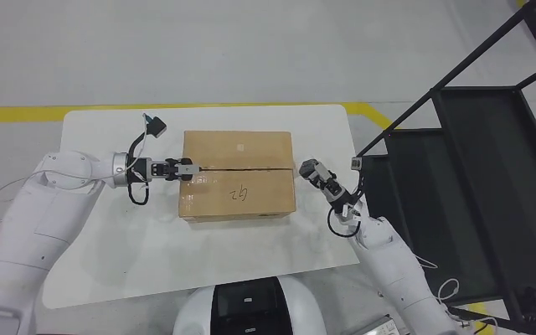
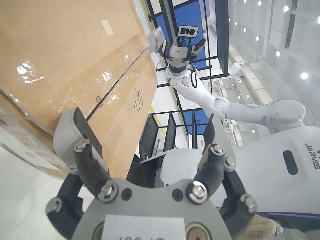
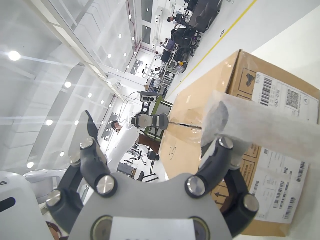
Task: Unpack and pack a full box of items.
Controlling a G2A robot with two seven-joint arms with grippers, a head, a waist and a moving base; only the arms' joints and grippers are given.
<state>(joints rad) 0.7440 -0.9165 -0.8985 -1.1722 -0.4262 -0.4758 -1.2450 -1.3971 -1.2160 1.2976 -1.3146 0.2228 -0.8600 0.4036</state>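
Top view, near edge first: white table (image 1: pixel 109 260), and the box (image 1: pixel 239 180) sits mid-frame on it with its flaps down. The centre seam (image 1: pixel 243 170) runs left-right under glossy tape (image 2: pixel 110 76), which is wrinkled, with a dark gap showing in places.

Left gripper (image 1: pixel 191 168) is at the left end of the seam. Its jaws are spread and hold nothing. In the left wrist view, one finger (image 2: pixel 77 128) overlaps the box's top edge by the seam and the other hangs off past the end. Can't tell if there's contact.

Right gripper (image 1: pixel 311 170) is just beside the right end of the box, apart from it. Its jaws are also spread and empty. One finger has a strip of frosted tape stuck to it.

Further back: a yellow floor line (image 1: pixel 251 106) across the upper frame, and a dark shelf rack at right.

Risks as I read them:
- A finger skates on the slick tape instead of catching the flap edge, so nothing opens.
- Prying from one end shoves the box across the table, because nothing braces it.
- If both arms press inward they could buckle the end walls.
- The tape strip could snag on the box.
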